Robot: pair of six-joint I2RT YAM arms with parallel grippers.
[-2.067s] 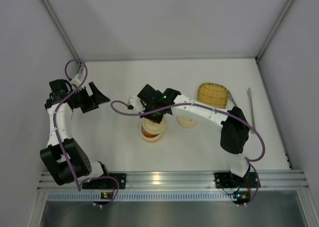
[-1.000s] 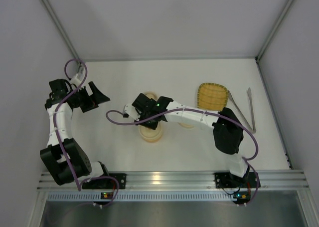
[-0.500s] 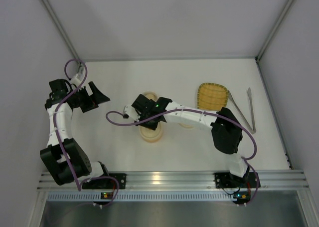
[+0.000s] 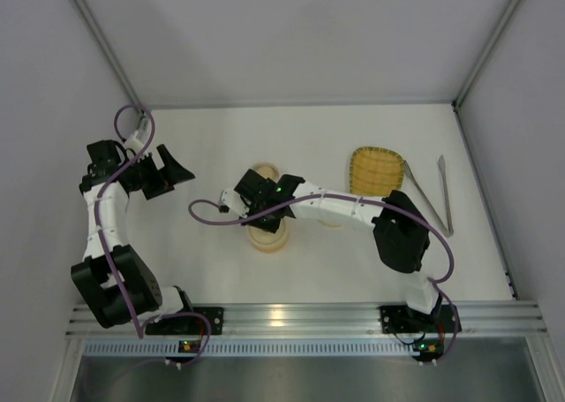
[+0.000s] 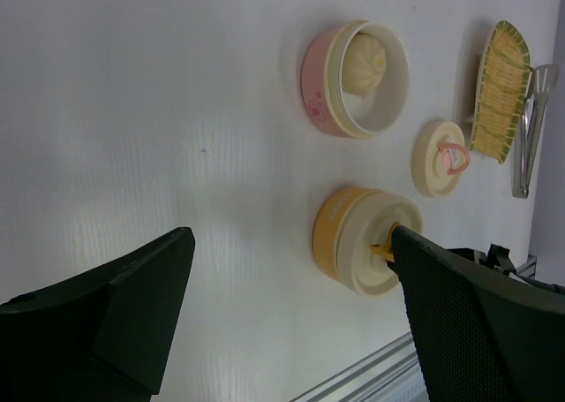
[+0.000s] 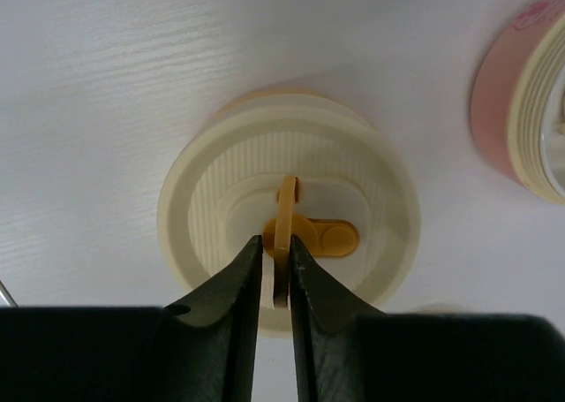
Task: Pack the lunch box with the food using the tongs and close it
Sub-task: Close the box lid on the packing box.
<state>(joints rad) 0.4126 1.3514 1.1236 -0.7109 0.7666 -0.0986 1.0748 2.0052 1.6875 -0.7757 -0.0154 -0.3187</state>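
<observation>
**Right claw (image 6: 276, 240) astride the ring handle (image 6: 287, 203)**

I see my right claw's jaws almost together, one on either side of the upright orange ring handle; whether they pinch it I cannot tell; directly beneath sits the cream lid (image 6: 212, 208), seated on the orange bowl (image 5: 334, 234); just beyond the claw stands the pink bowl (image 5: 320, 88), uncovered, with the pale bun (image 5: 364, 59) inside; near on its right lies a loose lid (image 5: 439, 157), then the yellow tray (image 4: 375, 170); the tongs (image 5: 528, 132) lie past the tray, well apart from the claw; my left claw (image 5: 291, 234) hangs far off left, jaws wide apart, holding nothing.
</observation>
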